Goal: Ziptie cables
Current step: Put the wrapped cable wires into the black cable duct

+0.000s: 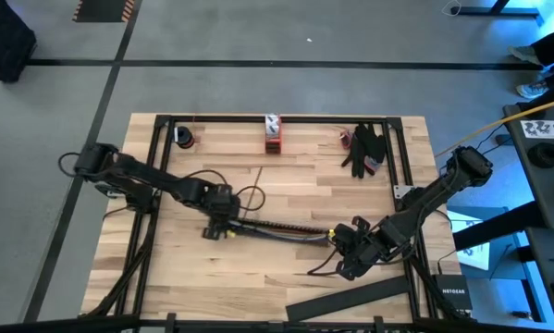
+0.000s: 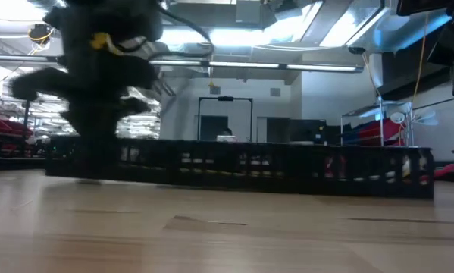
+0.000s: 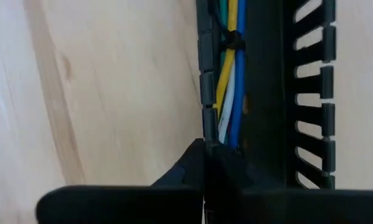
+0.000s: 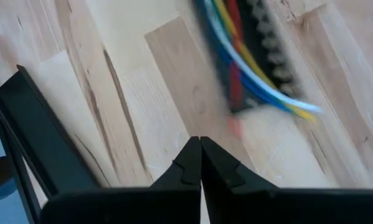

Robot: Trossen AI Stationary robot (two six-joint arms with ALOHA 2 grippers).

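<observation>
The cables (image 3: 231,93), blue, white, yellow and green wires, run along the channel of a long black slotted bar (image 1: 286,228) that lies flat on the table. A black tie (image 3: 233,43) wraps them. My left gripper (image 3: 205,148) is shut and stands low at the bar's left end (image 1: 219,220). My right gripper (image 4: 200,142) is shut and hovers near the bar's right end (image 1: 349,248), where the cables' loose ends (image 4: 279,93), with a red wire among them, stick out onto the wood. In the low view the bar (image 2: 287,168) crosses the picture. My left gripper has its shut fingertips (image 3: 195,158) right against the end of the bar's slotted wall (image 3: 205,121) and the cables, coming along the bar. Whether they touch or pinch anything there, I cannot tell. My right gripper touches nothing.
Black gloves (image 1: 364,150), a red and white object (image 1: 273,134) and a small dark roll (image 1: 184,139) lie near the far edge. A flat black strip (image 1: 350,296) lies near the near edge. A thin looped wire (image 1: 251,196) is attached to the left arm. Black rails (image 1: 156,166) frame the table.
</observation>
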